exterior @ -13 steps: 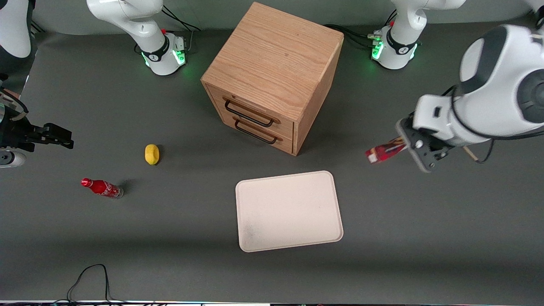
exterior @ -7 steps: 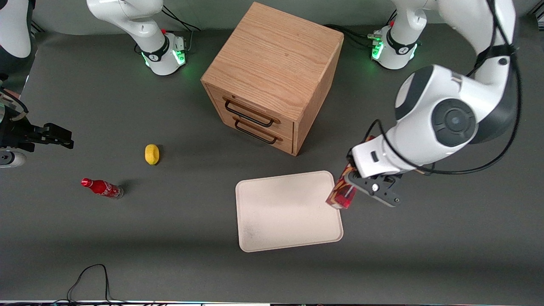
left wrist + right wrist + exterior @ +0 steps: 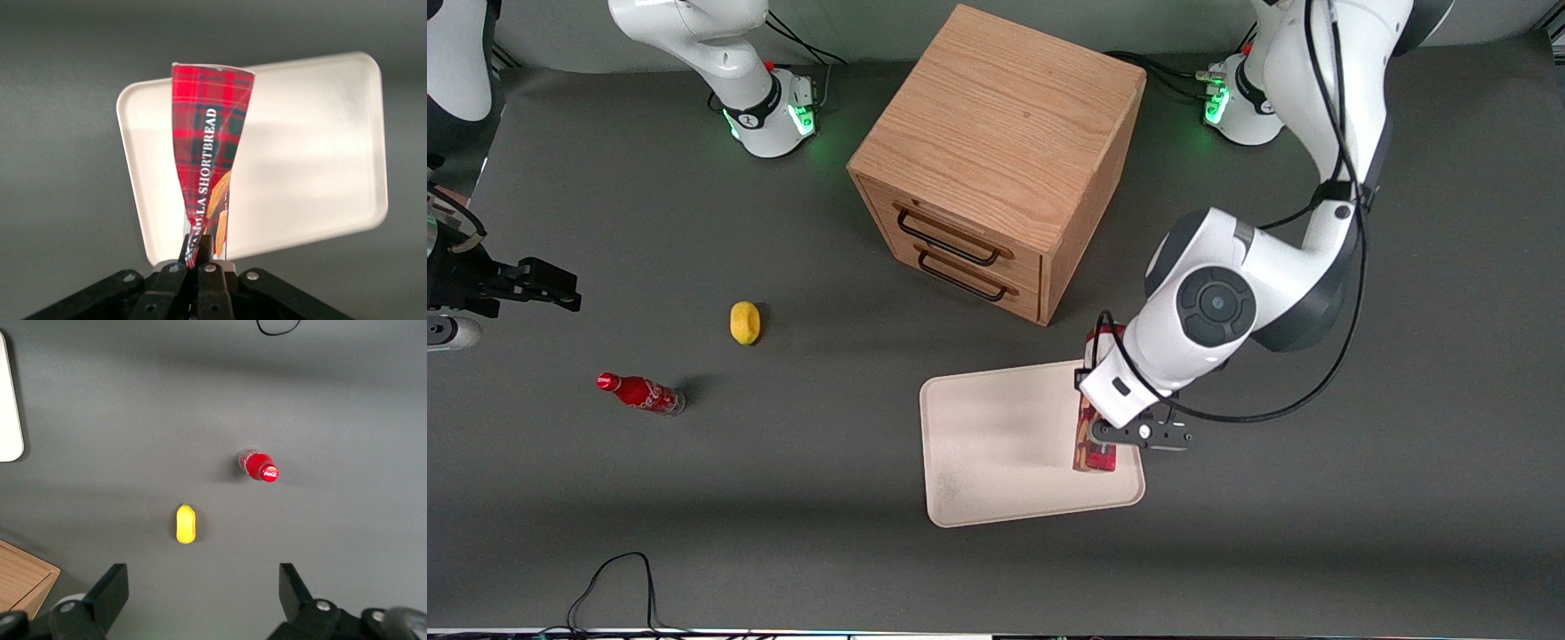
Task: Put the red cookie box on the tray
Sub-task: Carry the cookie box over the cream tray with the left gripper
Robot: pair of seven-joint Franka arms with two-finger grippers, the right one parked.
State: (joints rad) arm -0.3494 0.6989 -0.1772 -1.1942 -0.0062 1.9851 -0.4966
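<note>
Only readable text sat on the red cookie box (image 3: pixel 212 143) clamped in my gripper (image 3: pixel 200 257) over the tray (image 3: pixel 320 153): white letters "LA SHORTBREAD", start cut off. Soda bottle (image 3: pixel 640 392) script was too small to read.

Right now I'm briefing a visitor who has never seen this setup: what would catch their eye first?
The working arm's gripper stands over the cream tray, its fingers shut on the red cookie box, which hangs above the tray. Next comes the big wooden drawer cabinet, farther from the front camera than the tray.
</note>
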